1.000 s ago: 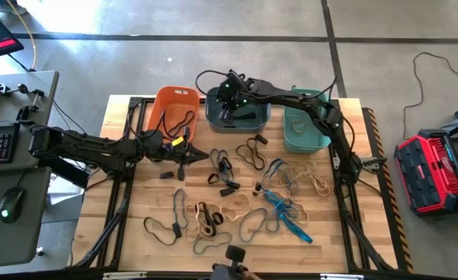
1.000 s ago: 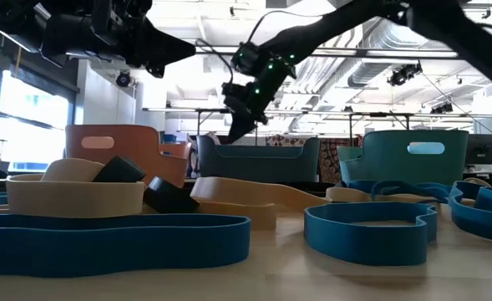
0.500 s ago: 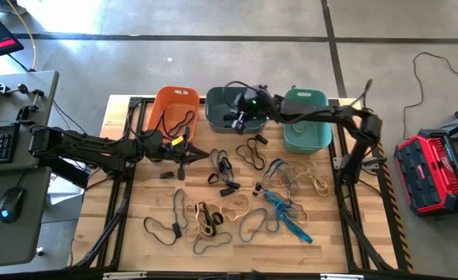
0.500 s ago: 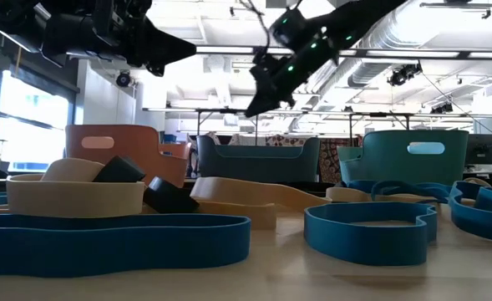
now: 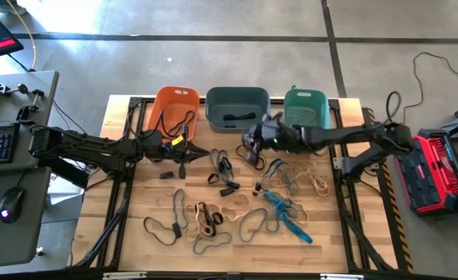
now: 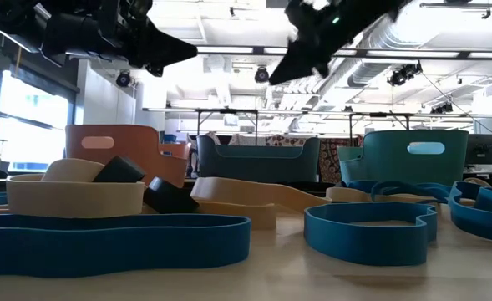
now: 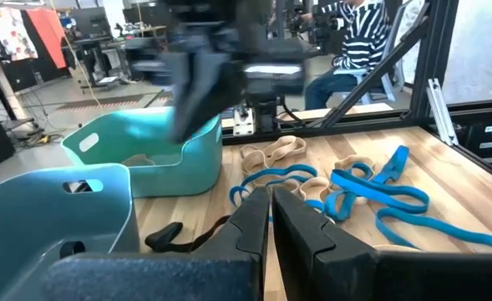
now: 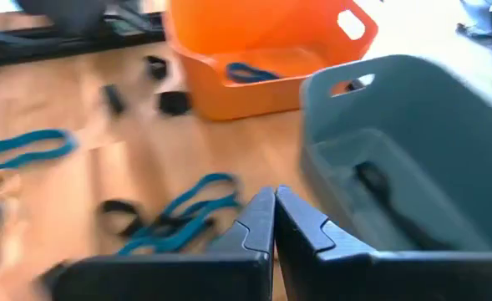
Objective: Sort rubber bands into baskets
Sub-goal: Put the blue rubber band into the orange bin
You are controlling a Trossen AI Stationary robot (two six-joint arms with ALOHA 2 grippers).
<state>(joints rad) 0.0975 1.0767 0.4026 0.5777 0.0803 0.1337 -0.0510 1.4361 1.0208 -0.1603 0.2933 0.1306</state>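
My right gripper (image 5: 249, 142), closed and empty, hovers just in front of the slate basket (image 5: 237, 108), nearest the dark rubber bands (image 5: 253, 152) lying beneath it on the bench (image 5: 322, 225). My left gripper (image 5: 191, 155), closed, waits beside the orange basket (image 5: 172, 109).

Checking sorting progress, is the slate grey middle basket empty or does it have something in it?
Not empty. The high view shows a dark rubber band lying inside the slate grey basket.
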